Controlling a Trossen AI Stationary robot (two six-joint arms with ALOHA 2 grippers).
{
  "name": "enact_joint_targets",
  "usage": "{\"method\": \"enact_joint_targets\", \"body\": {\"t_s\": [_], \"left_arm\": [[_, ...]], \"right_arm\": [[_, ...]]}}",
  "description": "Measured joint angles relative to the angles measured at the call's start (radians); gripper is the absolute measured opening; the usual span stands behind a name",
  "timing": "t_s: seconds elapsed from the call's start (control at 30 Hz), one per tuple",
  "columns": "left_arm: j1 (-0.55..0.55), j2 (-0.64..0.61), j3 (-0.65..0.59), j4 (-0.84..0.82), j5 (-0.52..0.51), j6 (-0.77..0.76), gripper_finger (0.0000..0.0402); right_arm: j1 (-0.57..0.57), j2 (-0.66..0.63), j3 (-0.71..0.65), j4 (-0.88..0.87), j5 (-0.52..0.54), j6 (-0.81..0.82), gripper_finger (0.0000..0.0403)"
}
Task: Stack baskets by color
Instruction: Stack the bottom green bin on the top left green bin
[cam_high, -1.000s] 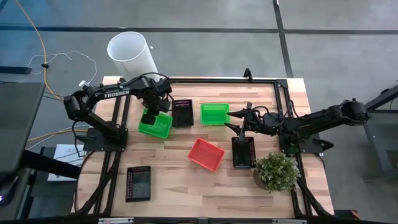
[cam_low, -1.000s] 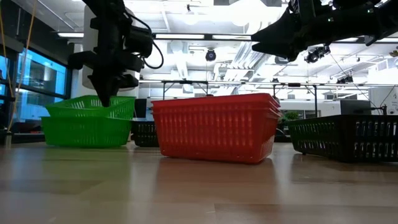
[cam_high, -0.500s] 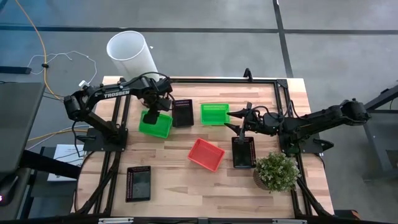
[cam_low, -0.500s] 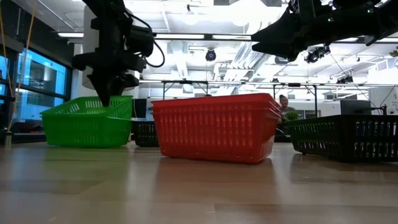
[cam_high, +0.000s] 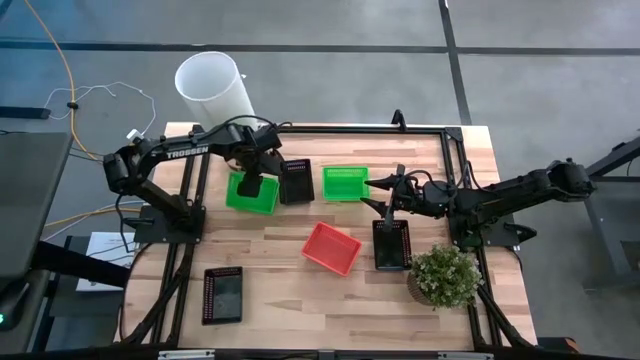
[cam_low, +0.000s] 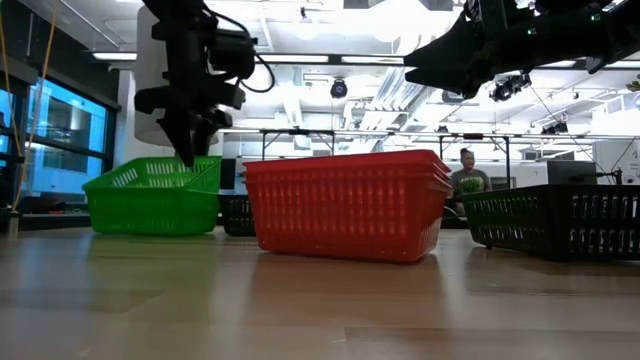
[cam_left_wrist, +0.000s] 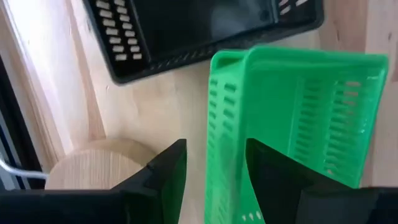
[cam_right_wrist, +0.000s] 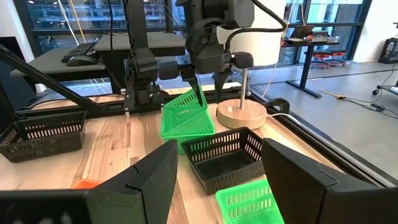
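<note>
Two nested green baskets (cam_high: 252, 194) stand on the table at the far left, with a black basket (cam_high: 294, 181) right beside them. My left gripper (cam_high: 250, 182) points down over the green pair and is open. Its fingers stand astride the top basket's far wall (cam_left_wrist: 217, 106). A single green basket (cam_high: 345, 183), a red stack (cam_high: 332, 248) and two more black baskets (cam_high: 391, 245) (cam_high: 222, 295) also rest on the table. My right gripper (cam_high: 378, 195) hovers open and level above the table's middle right, with nothing between its fingers. My left gripper comes from above with one finger (cam_left_wrist: 267, 162) inside the top green basket and the other (cam_left_wrist: 171, 165) outside its far wall. The wall runs between them. Whether either finger touches it, I cannot tell. The basket sits in the one below.
A tall white cylinder (cam_high: 212, 88) stands on a round wooden base (cam_right_wrist: 239, 115) beyond the green pair. A potted plant (cam_high: 444, 276) is at the near right. Black frame rails (cam_high: 360, 128) run along the far and side edges. Bare wood lies in the near middle.
My left gripper has opened and let go of the top green basket, which has dropped into the one below. The gripper has then gone slightly toward the black basket. The green pair has slid the same way and turned squarer to the table.
</note>
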Motion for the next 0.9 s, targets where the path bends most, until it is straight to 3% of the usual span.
{"method": "enact_joint_targets", "body": {"t_s": [0.37, 0.73, 0.9], "left_arm": [[-0.064, 0.000, 0.000, 0.004, -0.010, 0.026, 0.0152], [-0.133, 0.000, 0.000, 0.113, -0.010, 0.070, 0.0152], [-0.156, -0.005, 0.000, 0.123, -0.059, 0.088, 0.0152]], "right_arm": [[0.000, 0.000, 0.000, 0.000, 0.000, 0.000, 0.0220], [0.000, 0.000, 0.000, 0.000, 0.000, 0.000, 0.0220], [0.000, 0.000, 0.000, 0.000, 0.000, 0.000, 0.0220]]}}
